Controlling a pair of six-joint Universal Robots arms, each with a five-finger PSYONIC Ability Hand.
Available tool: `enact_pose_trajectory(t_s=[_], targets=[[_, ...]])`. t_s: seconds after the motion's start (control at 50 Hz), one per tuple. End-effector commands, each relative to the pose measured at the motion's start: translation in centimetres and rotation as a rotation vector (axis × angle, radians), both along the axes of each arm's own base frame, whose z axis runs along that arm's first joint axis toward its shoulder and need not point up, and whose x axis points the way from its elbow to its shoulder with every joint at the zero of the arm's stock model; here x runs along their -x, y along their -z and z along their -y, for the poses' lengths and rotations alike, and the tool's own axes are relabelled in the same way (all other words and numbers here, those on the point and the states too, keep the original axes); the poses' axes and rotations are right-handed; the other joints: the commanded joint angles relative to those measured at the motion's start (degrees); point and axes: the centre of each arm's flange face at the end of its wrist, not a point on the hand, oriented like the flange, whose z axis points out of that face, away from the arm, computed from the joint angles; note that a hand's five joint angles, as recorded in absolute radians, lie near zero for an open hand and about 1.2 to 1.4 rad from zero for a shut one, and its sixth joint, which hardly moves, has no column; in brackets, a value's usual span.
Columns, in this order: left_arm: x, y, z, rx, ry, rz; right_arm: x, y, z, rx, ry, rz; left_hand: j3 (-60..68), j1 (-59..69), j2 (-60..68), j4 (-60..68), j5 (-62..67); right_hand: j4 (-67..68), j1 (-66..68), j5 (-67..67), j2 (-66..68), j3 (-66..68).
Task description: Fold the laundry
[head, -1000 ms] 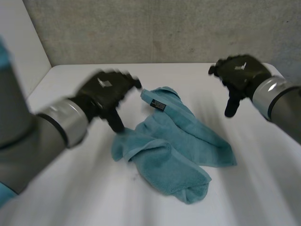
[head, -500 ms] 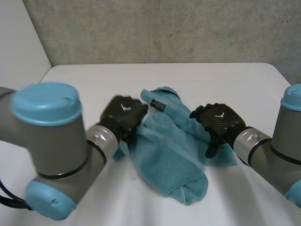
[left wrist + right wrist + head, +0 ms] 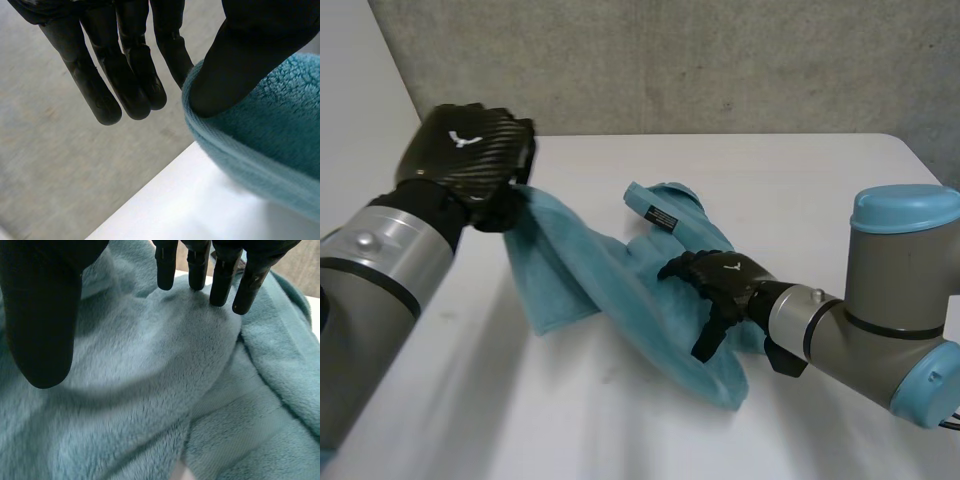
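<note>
A teal towel (image 3: pixel 595 265) with a black label (image 3: pixel 661 218) lies crumpled across the middle of the white table (image 3: pixel 800 180). My left hand (image 3: pixel 470 160) is raised at the far left, shut on the towel's left edge, which hangs stretched from it down to the table. In the left wrist view the thumb (image 3: pixel 250 55) pinches the towel's hemmed edge (image 3: pixel 270 135) against a finger. My right hand (image 3: pixel 720 285) rests on the towel's near right part with straight fingers. In the right wrist view its fingertips (image 3: pixel 220 285) press into the pile of the towel (image 3: pixel 150 390).
A grey wall (image 3: pixel 670 60) runs behind the table, and a white panel (image 3: pixel 360 110) stands at the left. Bare table surface lies in front of the towel and to its far right.
My left hand closed on the towel's left edge and lifted it up and to the left, stretching the cloth. My right hand came down onto the towel's near right part.
</note>
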Motion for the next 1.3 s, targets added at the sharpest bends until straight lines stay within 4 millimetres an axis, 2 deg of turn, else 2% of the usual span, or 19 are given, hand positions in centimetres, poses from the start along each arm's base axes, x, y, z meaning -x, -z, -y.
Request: enact_pose_trajectory(t_s=[0.02,0.1,0.12,0.14,0.16,0.2,0.28,0.32,0.4,0.42,0.5,0.54,0.68,0.78,0.96,1.3], targets=[[-3.8,3.1,4.9,-0.073,-0.175,0.05,0.2,-0.3,0.2,0.046,0.024,-0.039,11.8,15.2,11.4,11.7,15.2,-3.4,-1.5,-3.3,-2.6,-2.3],[-4.5,6.4,6.6,-0.158,-0.205,0.105,0.6,-0.6,0.3,0.09,0.043,-0.082,10.8,14.2,10.4,10.7,14.3,-3.4,-1.5,-3.3,-2.6,-2.3],[-4.5,6.4,6.6,-0.158,-0.205,0.105,0.6,-0.6,0.3,0.09,0.043,-0.082,10.8,14.2,10.4,10.7,14.3,-3.4,-1.5,-3.3,-2.6,-2.3],[-4.5,7.7,7.0,-0.192,-0.197,0.13,0.7,-0.5,0.3,0.104,0.044,-0.101,-2.0,1.4,-2.4,-2.1,1.4,-3.4,-1.5,-3.3,-2.6,-2.3],[-4.2,9.2,7.0,-0.236,-0.166,0.163,0.7,-0.4,0.3,0.106,0.044,-0.108,-26.1,-22.7,-26.5,-26.2,-22.7,-3.4,-1.5,-3.3,-2.6,-2.3],[-3.7,9.7,6.6,-0.247,-0.133,0.178,0.8,-0.4,0.4,0.113,0.047,-0.113,-37.9,-34.5,-38.3,-38.0,-34.5,-3.4,-1.5,-3.3,-2.6,-2.3],[-1.9,9.7,4.7,-0.243,-0.019,0.187,1.0,-0.6,0.6,0.119,0.056,-0.112,-42.9,-39.4,-43.2,-42.9,-39.4,-3.4,-1.5,-3.3,-2.6,-2.3],[-0.2,8.6,2.9,-0.204,0.07,0.176,1.3,-0.8,0.9,0.124,0.069,-0.11,-46.1,-42.6,-46.4,-46.1,-42.6,-3.4,-1.5,-3.3,-2.6,-2.3],[1.5,6.3,-0.2,-0.127,0.17,0.153,1.5,-1.1,1.1,0.13,0.077,-0.107,-45.6,-42.1,-45.9,-45.6,-42.1,-3.4,-1.5,-3.3,-2.6,-2.3],[1.9,6.3,-0.7,-0.125,0.187,0.155,1.5,-1.1,1.1,0.13,0.077,-0.107,-45.1,-41.6,-45.4,-45.1,-41.6,-3.4,-1.5,-3.3,-2.6,-2.3],[3.1,7.2,-2.2,-0.152,0.246,0.182,1.6,-1.3,1.2,0.138,0.084,-0.111,-43.7,-40.3,-44.1,-43.8,-40.2,-3.4,-1.5,-3.3,-2.6,-2.3],[3.6,8.8,-2.6,-0.203,0.267,0.218,1.8,-1.3,1.3,0.139,0.092,-0.114,-40.5,-37.1,-40.9,-40.6,-37.1,-3.4,-1.5,-3.3,-2.6,-2.3],[3.8,13.0,-3.0,-0.339,0.291,0.347,2.1,-1.3,1.4,0.153,0.089,-0.13,-31.1,-27.7,-31.5,-31.2,-27.6,-3.4,-1.5,-3.3,-2.6,-2.3],[4.0,15.8,-3.0,-0.348,0.328,0.483,2.2,-1.1,1.3,0.169,0.077,-0.153,-29.6,-26.1,-29.9,-29.6,-26.1,-3.4,-1.5,-3.3,-2.6,-2.3],[4.4,16.6,-1.7,-0.27,0.328,0.592,2.2,-0.8,1.0,0.165,0.068,-0.162,-30.3,-26.8,-30.6,-30.3,-26.8,-3.4,-1.5,-3.3,-2.6,-2.3],[4.8,17.7,-0.7,-0.292,0.323,0.612,2.3,-0.5,0.8,0.169,0.054,-0.181,-38.5,-35.1,-38.9,-38.6,-35.0,-3.4,-1.5,-3.3,-2.6,-2.3]])
